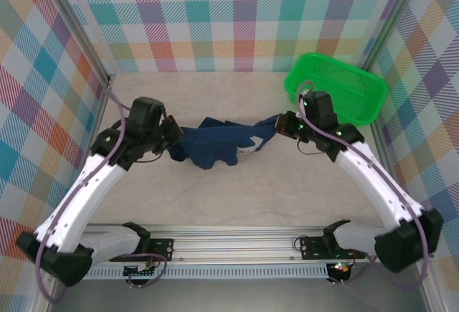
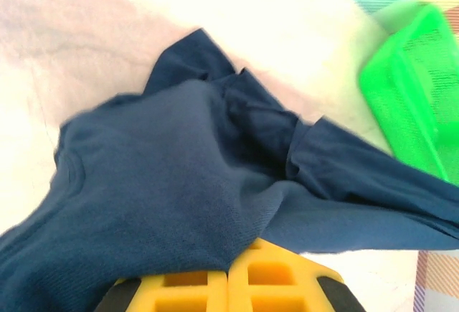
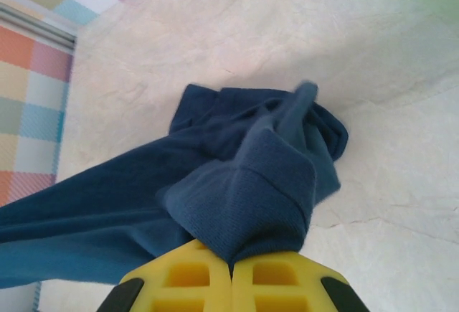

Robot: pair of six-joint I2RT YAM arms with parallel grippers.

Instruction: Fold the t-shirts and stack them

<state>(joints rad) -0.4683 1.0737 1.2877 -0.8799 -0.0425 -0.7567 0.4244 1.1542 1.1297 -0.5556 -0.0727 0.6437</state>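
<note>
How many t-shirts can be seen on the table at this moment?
1. The navy t-shirt is bunched above mid-table, gripped between the left end effector and the right end effector, left of the green basket. Another could hide inside its folds.

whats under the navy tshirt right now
The t-shirt is gripped at each end by the left hand and right hand, its middle hanging above the pale table. Bare tabletop shows around it; whatever lies beneath the cloth is covered.
</note>
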